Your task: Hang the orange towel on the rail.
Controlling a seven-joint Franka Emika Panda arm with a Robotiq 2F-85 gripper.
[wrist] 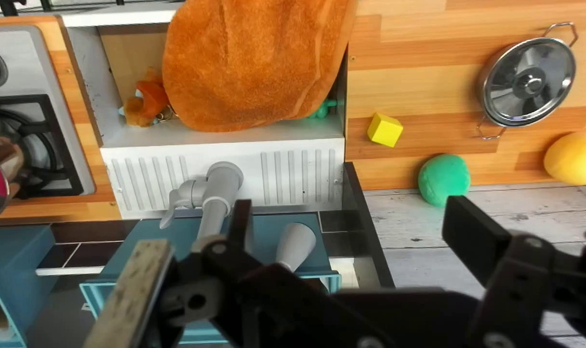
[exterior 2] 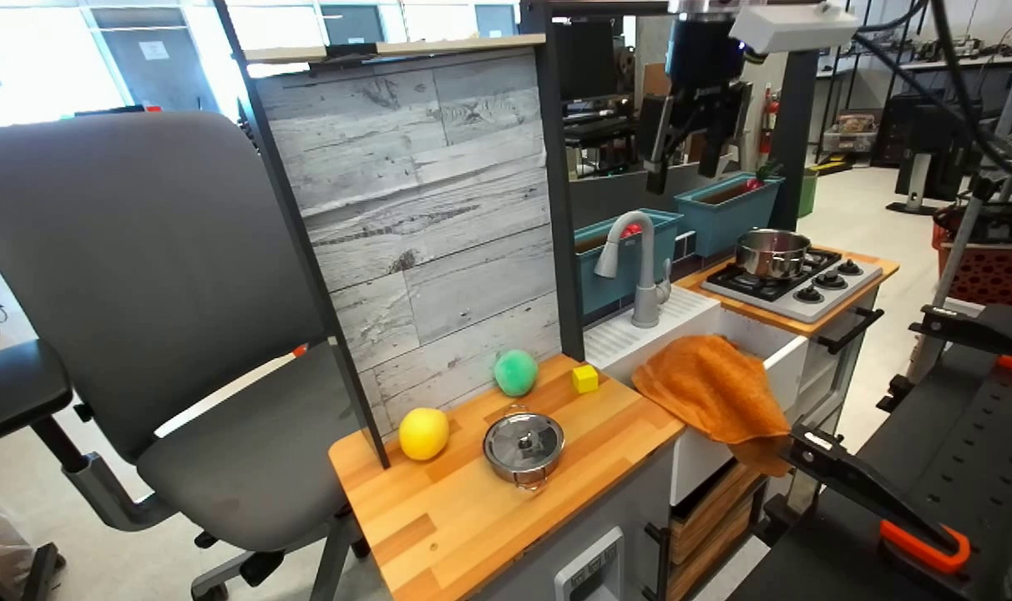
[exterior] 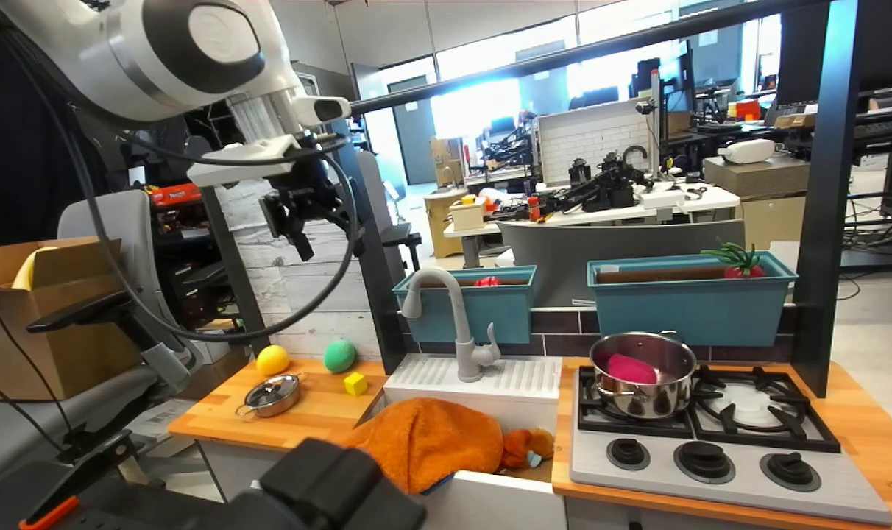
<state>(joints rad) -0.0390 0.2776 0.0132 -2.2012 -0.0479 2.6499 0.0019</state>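
It's a bright, busy workroom, with a white worktable [exterior: 720, 200] full of gear behind the play kitchen [exterior 2: 627, 501] and a grey office chair [exterior 2: 139, 275] at its side. On the butcher-block countertop [exterior 2: 439, 526] I count a yellow ball [exterior 2: 423, 433], a green ball [exterior 2: 515, 372], a yellow cube [exterior 2: 585, 378] and a small lidded steel pot [exterior 2: 523, 448]. Next along comes the white sink [exterior: 501, 500] with its grey faucet [exterior: 466, 357], then a gas stovetop [exterior: 663, 464] bearing a bigger steel pot [exterior: 667, 401] with a pink object [exterior: 631, 369] inside. Two teal planters [exterior: 689, 313] sit along the back, and the rail [exterior: 564, 57], dark and straight, runs high over them to a tall upright [exterior: 825, 221].

The orange towel [exterior 2: 710, 392] lies bunched over the sink, part of it hanging past the front wall in an exterior view, and a small orange thing [exterior: 518, 447] shows beside it. Higher up, the gripper [exterior 2: 683, 171] points downward, its jaws spread wide and holding nothing. The towel is well below them, clear of any touch. In the wrist view it shows beyond the jaw tips, while the faucet's spout and one planter appear between them.
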